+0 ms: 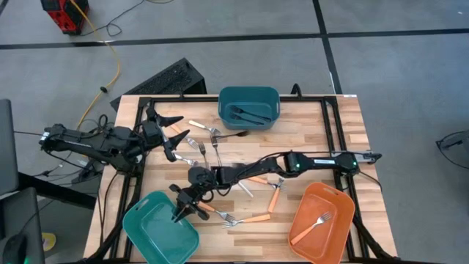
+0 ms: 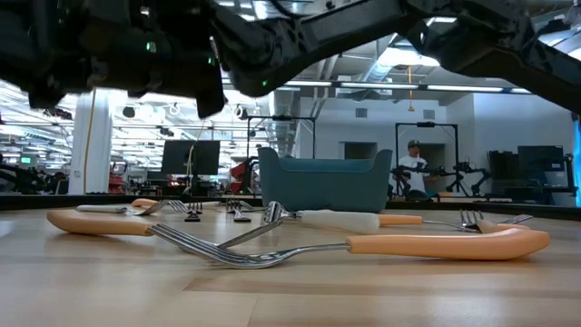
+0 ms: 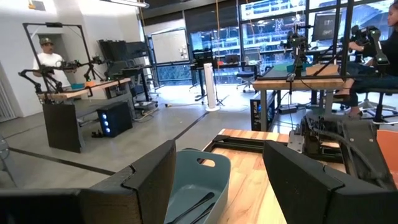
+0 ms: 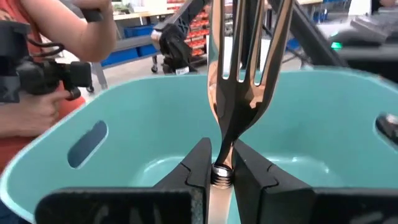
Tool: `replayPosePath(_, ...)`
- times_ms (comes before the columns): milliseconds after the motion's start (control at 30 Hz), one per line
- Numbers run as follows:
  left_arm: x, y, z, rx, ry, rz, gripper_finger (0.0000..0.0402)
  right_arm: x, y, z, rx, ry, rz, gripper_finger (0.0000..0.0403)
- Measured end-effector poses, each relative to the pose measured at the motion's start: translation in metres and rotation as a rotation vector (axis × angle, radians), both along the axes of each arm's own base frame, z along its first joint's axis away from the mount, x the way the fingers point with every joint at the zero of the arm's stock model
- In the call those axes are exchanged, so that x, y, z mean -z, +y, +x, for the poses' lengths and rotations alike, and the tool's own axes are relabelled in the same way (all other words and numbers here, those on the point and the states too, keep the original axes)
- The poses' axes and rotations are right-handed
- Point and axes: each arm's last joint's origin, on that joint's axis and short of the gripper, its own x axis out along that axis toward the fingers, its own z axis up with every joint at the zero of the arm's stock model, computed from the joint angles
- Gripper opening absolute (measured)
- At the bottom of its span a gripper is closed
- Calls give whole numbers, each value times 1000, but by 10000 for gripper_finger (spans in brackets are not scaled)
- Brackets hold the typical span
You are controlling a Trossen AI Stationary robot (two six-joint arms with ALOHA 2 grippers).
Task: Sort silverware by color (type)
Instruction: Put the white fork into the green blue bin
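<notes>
Silverware lies scattered across the middle of the wooden table [image 1: 344, 117], and one piece, a fork [image 4: 244, 74] with a shiny metal head, is clamped by its neck between the fingers of the right gripper [image 1: 183, 209], tines pointing away from the wrist over the inside of the light teal bin [image 1: 157, 231] at the table's near left corner; whether its handle is pale or orange cannot be told, since the fingers cover most of it. The right arm reaches diagonally across the table from the right side to get there. The left gripper [image 1: 170, 133] hangs above the far left part of the table with its fingers spread wide and nothing between them, facing toward the dark teal bin [image 1: 249, 106] at the far edge, which holds dark utensils [image 1: 248, 115]. An orange bin [image 1: 322, 216] at the near right corner holds one orange-handled fork [image 1: 316, 222]. Loose on the wood between the bins are several orange-handled forks [image 1: 253, 218] near the front and middle, and a few pale-handled pieces [image 1: 199, 125] further back beside the left gripper. From table height, two orange-handled forks lie crossed close to the camera with a white-handled fork [image 2: 331, 219] just behind them. A person holding a dark device shows in the room beyond the light teal bin
</notes>
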Motion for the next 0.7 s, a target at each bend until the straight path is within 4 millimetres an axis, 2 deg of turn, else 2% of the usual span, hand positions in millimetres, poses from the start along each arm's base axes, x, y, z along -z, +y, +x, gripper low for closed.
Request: replayPosePath(700, 2, 0, 0, 0, 14, -11, 230, 2, -5, 1, 50, 55, 21, 69)
